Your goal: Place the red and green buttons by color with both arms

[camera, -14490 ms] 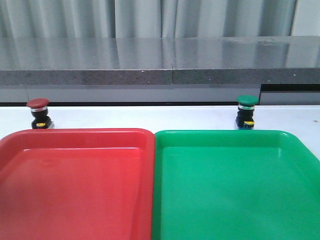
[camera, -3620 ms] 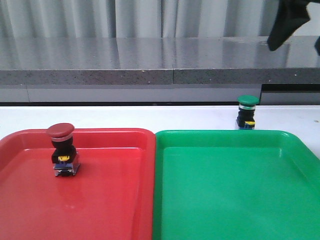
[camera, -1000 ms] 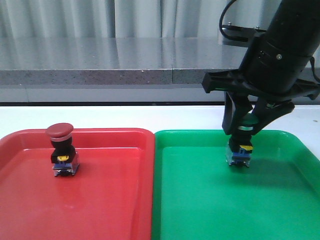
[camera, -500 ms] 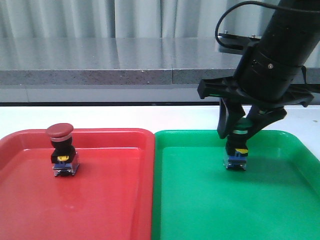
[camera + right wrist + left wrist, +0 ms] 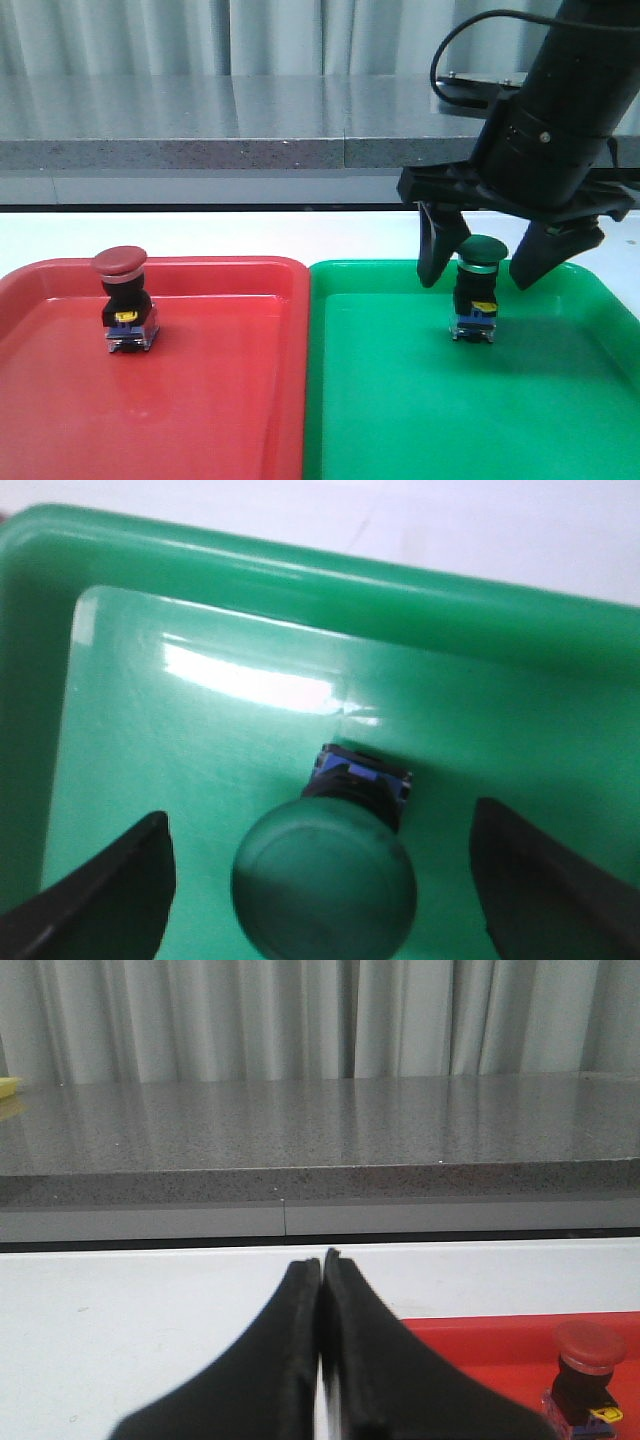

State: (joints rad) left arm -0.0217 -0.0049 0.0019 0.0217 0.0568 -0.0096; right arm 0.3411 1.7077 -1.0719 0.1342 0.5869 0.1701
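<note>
Buttons stand in matching trays on white table (image 5: 250,232); right pincer (image 5: 483,268) spread, left pincer (image 5: 320,1290) pressed together.

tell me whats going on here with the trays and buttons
A two-armed robot is sorting buttons by color. The red button stands upright in the red tray. The green button stands in the green tray, and the right tool is open around it, fingers clear of it. The left tool is shut and empty over the white table.
</note>
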